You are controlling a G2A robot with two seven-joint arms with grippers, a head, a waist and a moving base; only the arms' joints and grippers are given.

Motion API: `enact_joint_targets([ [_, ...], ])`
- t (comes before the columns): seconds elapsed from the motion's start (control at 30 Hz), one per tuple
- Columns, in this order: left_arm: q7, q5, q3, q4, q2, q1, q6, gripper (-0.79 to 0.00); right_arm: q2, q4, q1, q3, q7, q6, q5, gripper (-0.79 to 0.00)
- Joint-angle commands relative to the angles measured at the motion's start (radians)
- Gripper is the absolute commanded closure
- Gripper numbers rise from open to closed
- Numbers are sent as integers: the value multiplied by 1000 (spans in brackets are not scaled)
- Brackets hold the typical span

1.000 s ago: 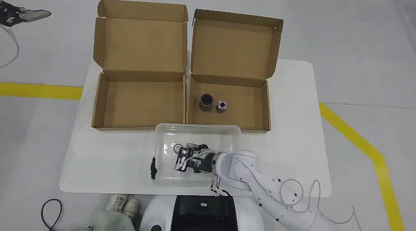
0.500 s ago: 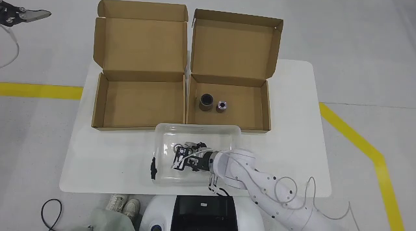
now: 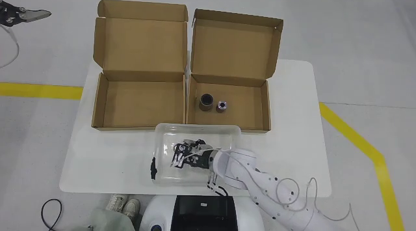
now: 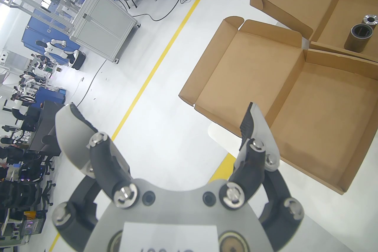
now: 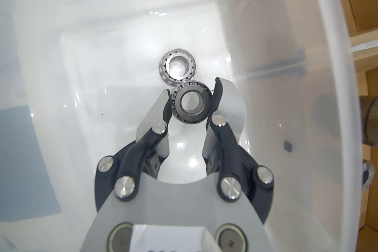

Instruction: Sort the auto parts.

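The right hand (image 5: pixel 192 93) is down inside the clear tub (image 3: pixel 195 129) at the lower middle of the top view, on the near edge of the white table (image 3: pixel 292 120). Its two fingers are clenched on a dark bearing (image 5: pixel 191 116), one pad against each side of the ring, with the bore facing the wrist camera. A silver bearing (image 5: pixel 163 71) lies on the tub floor just beyond the fingertips, touching the dark one. The tub's wall (image 5: pixel 295 87) curves close along one side of the hand.

The left hand (image 4: pixel 161 113) hangs released, fingers spread wide, over the grey floor; in the top view it sits at the far upper left (image 3: pixel 26 15), well apart from the table.

Two open cardboard boxes stand side by side in the upper middle of the top view, just behind the tub. The left box (image 3: pixel 140 104) shows a bare bottom. The right box (image 3: pixel 244 108) holds a dark sleeve (image 3: pixel 207 101) standing upright and, just beside it, a small silver part (image 3: pixel 223 105); both also show in the left wrist view, the sleeve (image 4: pixel 358 39) and the silver part (image 4: pixel 370 19)
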Motion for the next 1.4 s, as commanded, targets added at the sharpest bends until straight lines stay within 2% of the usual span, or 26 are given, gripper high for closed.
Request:
enact_joint_targets([
  [0.0,0,0,0,0,0,0,0,-785,7,-18,-18,22,-43,-1,4,0],
  [0.17,0,0,0,0,0,0,0,-785,31,-96,-77,88,-179,-26,19,0],
  [0.3,0,0,0,0,0,0,0,-785,46,-153,-98,122,-214,-67,3,0],
  [0.63,0,0,0,0,0,0,0,-785,47,-197,-31,184,-455,-143,91,0],
  [1.1,0,0,0,0,0,0,0,-785,16,-256,193,199,-395,-128,125,0],
  [1.37,0,0,0,0,0,0,0,-785,1,-256,285,222,-409,-109,169,0],
])
